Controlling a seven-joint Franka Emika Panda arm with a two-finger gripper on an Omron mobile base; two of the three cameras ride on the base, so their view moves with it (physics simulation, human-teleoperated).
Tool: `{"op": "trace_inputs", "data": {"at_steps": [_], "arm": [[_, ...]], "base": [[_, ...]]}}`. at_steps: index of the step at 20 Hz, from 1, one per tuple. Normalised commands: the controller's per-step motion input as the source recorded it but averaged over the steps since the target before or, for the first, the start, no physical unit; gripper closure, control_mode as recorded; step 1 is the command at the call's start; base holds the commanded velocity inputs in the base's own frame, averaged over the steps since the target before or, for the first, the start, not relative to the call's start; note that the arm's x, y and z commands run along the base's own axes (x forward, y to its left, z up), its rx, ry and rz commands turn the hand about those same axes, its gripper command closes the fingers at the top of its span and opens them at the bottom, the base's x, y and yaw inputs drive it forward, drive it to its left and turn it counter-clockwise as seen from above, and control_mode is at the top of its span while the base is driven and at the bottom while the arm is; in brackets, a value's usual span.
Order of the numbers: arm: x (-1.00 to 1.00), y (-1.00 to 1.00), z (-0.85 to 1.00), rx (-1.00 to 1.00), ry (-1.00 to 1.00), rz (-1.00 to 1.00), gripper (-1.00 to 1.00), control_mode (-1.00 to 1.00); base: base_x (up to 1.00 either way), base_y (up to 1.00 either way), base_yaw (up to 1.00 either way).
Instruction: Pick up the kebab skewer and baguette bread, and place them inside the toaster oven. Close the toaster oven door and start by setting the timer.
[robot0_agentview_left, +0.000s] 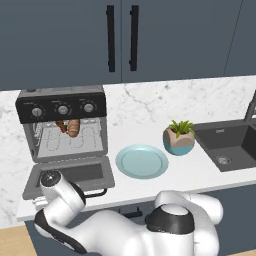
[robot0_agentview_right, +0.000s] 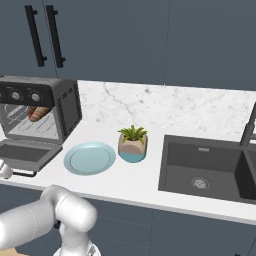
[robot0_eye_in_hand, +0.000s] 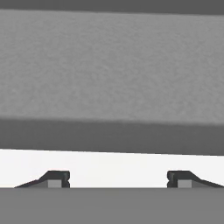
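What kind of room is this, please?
A home kitchen, most likely. A plain white counter carries a toaster oven, with a dark sink set into it and dark blue cabinets hanging above.

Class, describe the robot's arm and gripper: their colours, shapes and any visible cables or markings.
The arm is glossy white, built of rounded, bulbous segments with dark grey to black bands at its joints. The gripper ends in two small dark fingertips with lighter grey pads. No cables or markings show.
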Motion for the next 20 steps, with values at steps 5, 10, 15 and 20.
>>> {"op": "trace_inputs", "data": {"at_steps": [5, 10, 15, 20], "arm": [[0.33, -0.17, -0.14, 0.0, -0.01, 0.02, -1.0, -1.0], [0.14, -0.24, -0.13, 0.0, -0.1, 0.01, -1.0, -1.0], [0.08, -0.33, -0.03, 0.0, -0.1, 0.0, -1.0, -1.0], [0.25, -0.29, 0.0, 0.0, -0.09, 0.0, -1.0, -1.0]], "base": [[0.0, 0.0, 0.0], [0.0, 0.0, 0.0], [0.0, 0.0, 0.0], [0.0, 0.0, 0.0]]}}
